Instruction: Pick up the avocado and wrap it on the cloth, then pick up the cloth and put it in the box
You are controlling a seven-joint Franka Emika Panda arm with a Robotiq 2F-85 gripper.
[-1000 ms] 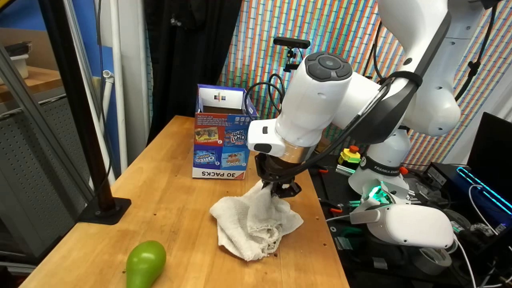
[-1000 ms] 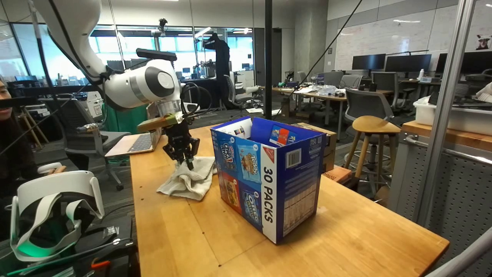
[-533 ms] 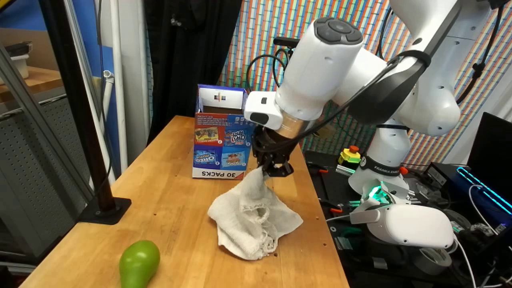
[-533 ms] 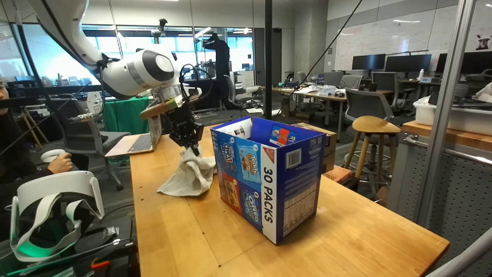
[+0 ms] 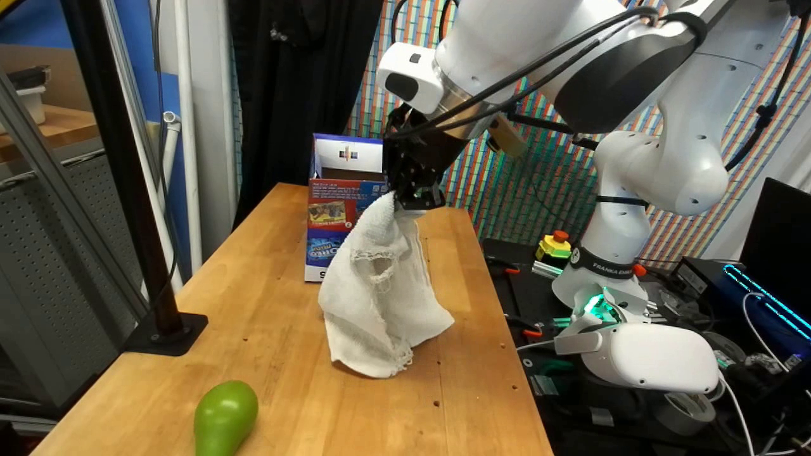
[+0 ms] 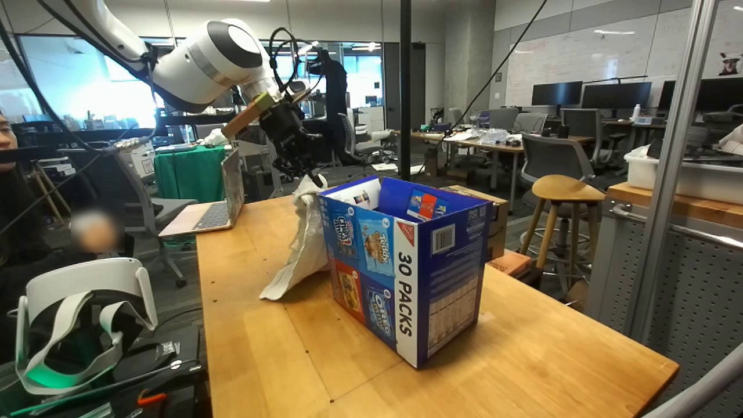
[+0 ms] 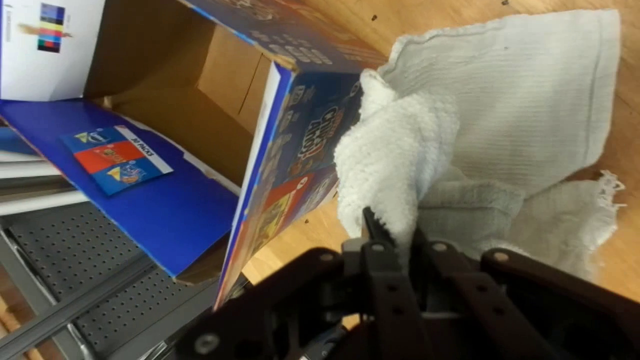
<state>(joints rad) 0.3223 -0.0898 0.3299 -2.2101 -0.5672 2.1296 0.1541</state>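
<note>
My gripper (image 5: 408, 197) is shut on a gathered top part of the white cloth (image 5: 383, 291). In the wrist view the cloth (image 7: 395, 150) is pinched between the fingertips (image 7: 395, 235). The rest of it hangs down beside the box; its lower edge touches the table. The open-topped blue snack box (image 6: 371, 273) stands upright, with the gripper (image 6: 310, 177) near its rim. The wrist view looks into the box (image 7: 175, 200) and shows bare cardboard inside. The green avocado (image 5: 225, 415) lies near the table's front edge, away from the gripper and not wrapped.
A black post with a base plate (image 5: 166, 334) stands at the table's edge. A laptop (image 6: 215, 215) sits at a table corner. A white headset (image 5: 640, 358) lies beside the table near the robot base. A person (image 6: 7, 142) is at the picture's left edge.
My gripper has risen and moved toward the box with the cloth in it. The cloth has stretched from a crumpled heap into a hanging drape. The avocado has rocked slightly.
</note>
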